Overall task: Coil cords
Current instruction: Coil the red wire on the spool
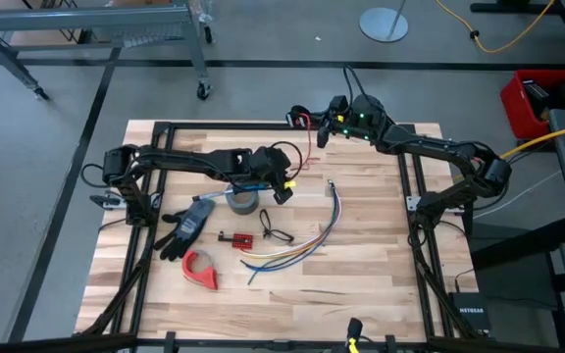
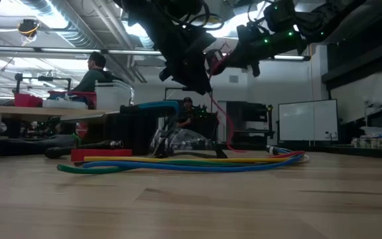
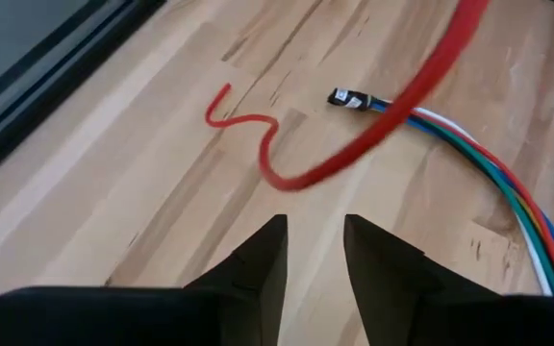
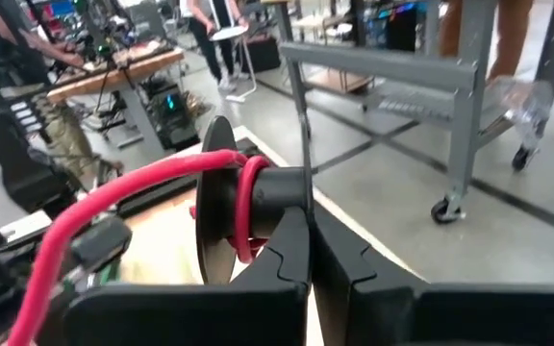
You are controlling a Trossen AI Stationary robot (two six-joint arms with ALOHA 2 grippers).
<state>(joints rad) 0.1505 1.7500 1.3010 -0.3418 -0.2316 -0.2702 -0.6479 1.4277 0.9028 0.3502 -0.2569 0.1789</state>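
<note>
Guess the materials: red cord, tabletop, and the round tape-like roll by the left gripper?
Red cord: looks like smooth plastic or rubber insulation, slightly glossy, bending in soft curves. Tabletop: light wood, butcher-block style, with visible grain and joined strips; matte. Grey roll near the left gripper: probably tape, judging by its ring shape, but too small to confirm.

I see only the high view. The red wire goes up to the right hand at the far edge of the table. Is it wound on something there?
Observer: Yes. The right wrist view shows the red wire turned around a dark spool, and the right hand looks shut on that spool.
Operator: Does the left hand hold the wire?
Observer: No. The left hand is open and empty; the wire passes ahead of it.
Operator: Is the free end lifted?
Observer: No. In the left wrist view it lies on the table.
</note>
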